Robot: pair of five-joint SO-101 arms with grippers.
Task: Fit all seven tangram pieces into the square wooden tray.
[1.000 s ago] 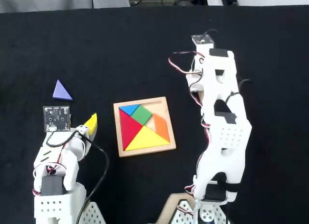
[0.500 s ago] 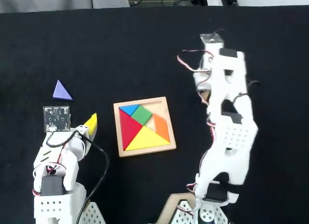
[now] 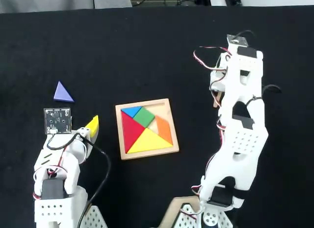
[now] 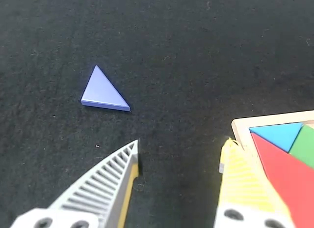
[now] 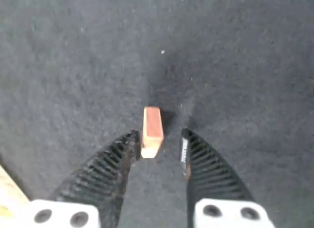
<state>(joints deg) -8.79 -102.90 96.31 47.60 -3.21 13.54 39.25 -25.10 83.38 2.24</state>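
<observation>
Table (image 3: 147,51): black cloth, one.

Arms: two. The right arm (image 3: 240,134) stretches out over the cloth, well to the right of the tray. The left arm (image 3: 61,159) sits low, to the left of the tray.

Right gripper (image 5: 158,137): jaws partly spread. One pink piece (image 5: 152,129) stands on edge between the fingertips. It touches one finger, and a gap shows to the other. I cannot tell whether it rests on the cloth.

Left gripper (image 4: 180,147): jaws wide apart and holding nothing. Its yellow finger is just beside the tray's left edge.

Tray (image 3: 142,103): one, square, flat on the cloth between the arms. Bare wood shows in its far right corner.

Pieces: seven.
- Five in the tray, edge to edge: red triangle (image 3: 130,132), yellow triangle (image 3: 147,142), orange piece (image 3: 166,129), green square (image 3: 144,117), blue triangle (image 3: 130,111).
- One purple triangle (image 4: 103,90), loose and flat on the cloth, ahead of the left gripper and apart from it, well left of the tray.
- One pink piece at the right gripper.
</observation>
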